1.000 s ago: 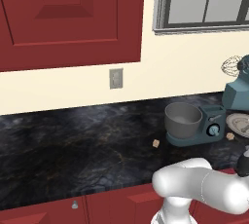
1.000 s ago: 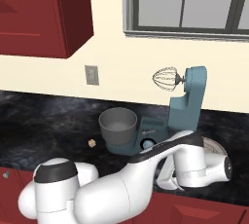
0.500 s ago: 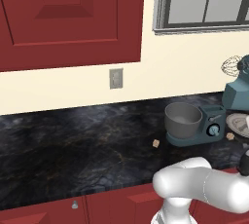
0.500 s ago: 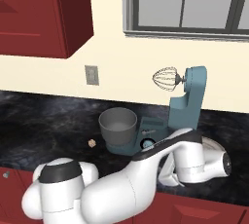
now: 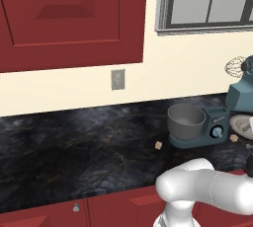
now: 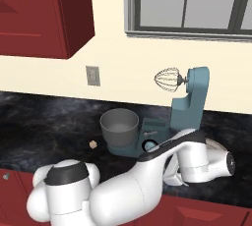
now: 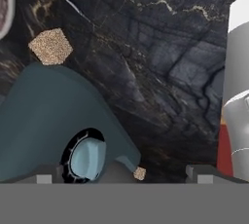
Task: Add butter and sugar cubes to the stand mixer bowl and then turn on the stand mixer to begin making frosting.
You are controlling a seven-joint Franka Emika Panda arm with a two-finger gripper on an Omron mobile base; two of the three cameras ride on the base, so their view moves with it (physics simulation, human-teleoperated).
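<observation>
Stand mixer, head tilted back, on the dark marble counter, its grey bowl on the base; one sugar cube left of it, another beside the base near the blue dial; tool spread wide, holding nothing

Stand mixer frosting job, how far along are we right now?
Nothing looks done: the stand mixer bowl appears empty and the stand mixer has its head tilted up. In hand: the open gripper holds nothing, hovering to the right of the mixer with one sugar cube nearby. Left: both cubes, the other on the counter, butter, switching on.
</observation>
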